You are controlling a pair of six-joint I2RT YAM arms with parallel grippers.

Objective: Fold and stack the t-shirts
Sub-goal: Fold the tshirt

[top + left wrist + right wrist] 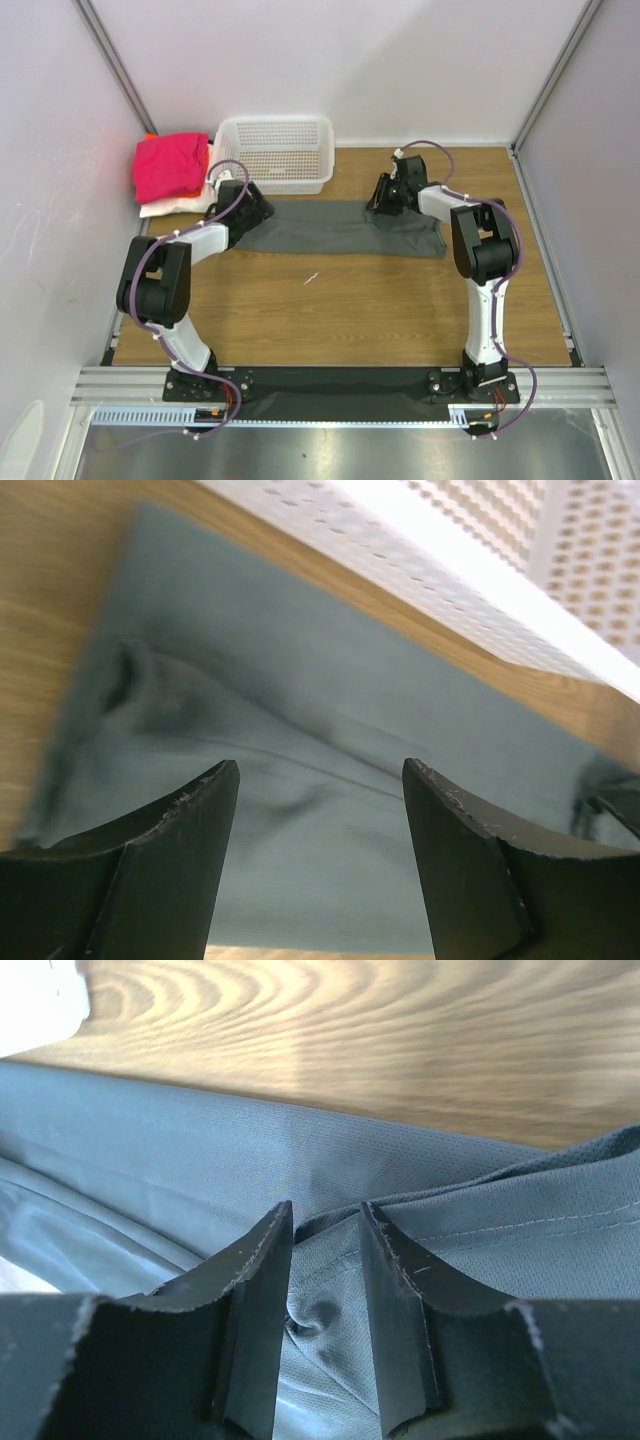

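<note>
A dark grey t-shirt (330, 228) lies on the table as a long flat strip, behind the middle. My left gripper (255, 208) hovers over its left end, jaws wide open with only flat cloth (300, 680) below them (319, 765). My right gripper (383, 200) is down on the shirt's back edge near the right end. Its jaws (326, 1208) stand narrowly open, with a puckered fold of grey cloth (150, 1140) between the fingers. A magenta-pink t-shirt (170, 165) sits on a white one (175, 207) at the far left, an orange edge (150, 137) behind.
A white mesh basket (275, 150) stands at the back, just behind the left gripper and close above it in the left wrist view (480, 570). White walls close off the left, right and back. Bare wood table (350, 300) lies in front of the shirt.
</note>
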